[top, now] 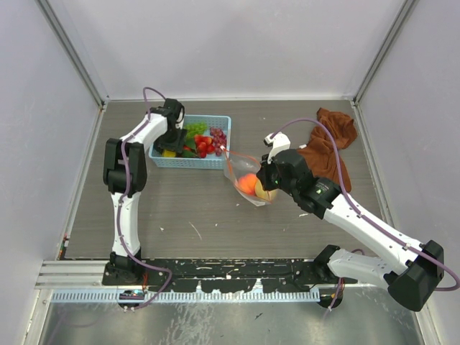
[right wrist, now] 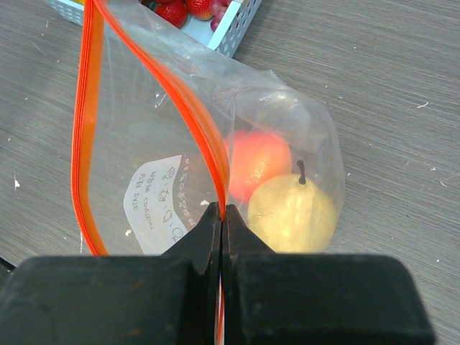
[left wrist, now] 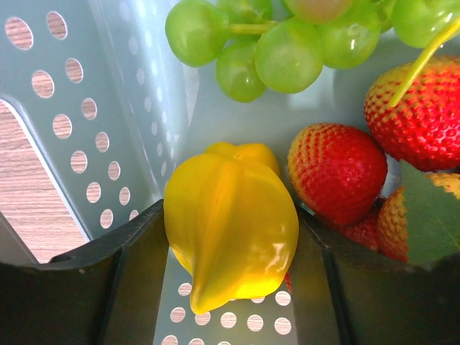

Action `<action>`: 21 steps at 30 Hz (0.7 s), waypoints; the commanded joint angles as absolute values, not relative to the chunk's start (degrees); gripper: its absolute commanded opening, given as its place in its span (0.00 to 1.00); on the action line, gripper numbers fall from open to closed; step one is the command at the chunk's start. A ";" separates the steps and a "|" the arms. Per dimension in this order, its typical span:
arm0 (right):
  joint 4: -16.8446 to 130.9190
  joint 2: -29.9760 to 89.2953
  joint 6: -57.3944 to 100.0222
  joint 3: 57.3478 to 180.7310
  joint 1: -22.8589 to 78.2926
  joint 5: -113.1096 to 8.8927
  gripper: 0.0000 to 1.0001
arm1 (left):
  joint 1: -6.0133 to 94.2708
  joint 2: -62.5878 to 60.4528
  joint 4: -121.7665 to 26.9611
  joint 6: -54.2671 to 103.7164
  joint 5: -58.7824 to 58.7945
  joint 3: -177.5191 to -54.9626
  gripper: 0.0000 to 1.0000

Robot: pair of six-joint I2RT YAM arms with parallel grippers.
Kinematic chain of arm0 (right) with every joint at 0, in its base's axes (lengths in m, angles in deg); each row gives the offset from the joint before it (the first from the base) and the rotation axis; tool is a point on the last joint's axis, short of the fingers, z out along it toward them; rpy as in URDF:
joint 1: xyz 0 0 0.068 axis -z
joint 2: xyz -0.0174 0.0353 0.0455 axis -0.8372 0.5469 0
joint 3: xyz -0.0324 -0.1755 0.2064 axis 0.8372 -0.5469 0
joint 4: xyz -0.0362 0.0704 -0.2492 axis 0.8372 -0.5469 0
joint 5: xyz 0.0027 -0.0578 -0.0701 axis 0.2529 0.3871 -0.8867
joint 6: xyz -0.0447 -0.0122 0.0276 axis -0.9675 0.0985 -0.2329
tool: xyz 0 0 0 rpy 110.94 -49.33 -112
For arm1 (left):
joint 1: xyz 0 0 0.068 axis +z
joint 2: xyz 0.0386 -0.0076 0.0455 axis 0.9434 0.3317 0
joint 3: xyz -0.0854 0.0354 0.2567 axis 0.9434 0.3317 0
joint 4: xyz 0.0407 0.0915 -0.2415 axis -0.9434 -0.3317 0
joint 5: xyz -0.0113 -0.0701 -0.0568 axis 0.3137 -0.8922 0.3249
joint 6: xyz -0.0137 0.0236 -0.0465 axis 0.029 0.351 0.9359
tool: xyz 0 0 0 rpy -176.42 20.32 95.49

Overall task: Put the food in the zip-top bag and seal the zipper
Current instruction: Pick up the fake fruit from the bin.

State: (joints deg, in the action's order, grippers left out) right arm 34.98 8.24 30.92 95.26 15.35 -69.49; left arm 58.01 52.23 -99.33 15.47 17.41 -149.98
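Noted left gripper (left wrist: 228, 241) closing on yellow piece (left wrist: 230, 205) in basket (left wrist: 93, 129); right gripper (right wrist: 221, 214) pinched tight on zipper (right wrist: 88, 108) of bag (right wrist: 144, 144).

Soft, even light falls from overhead in the top view. The white walls are bright, the table (top: 201, 208) carries only faint, diffuse shadows beneath the arms, and detail is crisp throughout. In the close left wrist view, small white glints sit on the green grapes (left wrist: 287, 50) and the yellow piece (left wrist: 230, 230), while the left gripper (left wrist: 230, 214) is dark and in shadow. In the right wrist view the zip-top bag (right wrist: 158, 144) shows a pale sheen, and the right gripper (right wrist: 221, 215) is black, featureless and slightly soft.
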 commanded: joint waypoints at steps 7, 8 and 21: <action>37.96 7.92 31.54 96.14 15.51 -69.01 0.00 | 58.33 46.64 -101.49 17.54 15.92 -152.26 0.39; 37.89 7.87 31.62 96.18 15.46 -68.98 0.00 | 58.32 45.52 -101.13 17.85 15.84 -151.88 0.39; 36.57 8.19 31.98 97.39 15.49 -69.66 0.00 | 58.19 30.43 -95.48 22.43 15.87 -144.32 0.35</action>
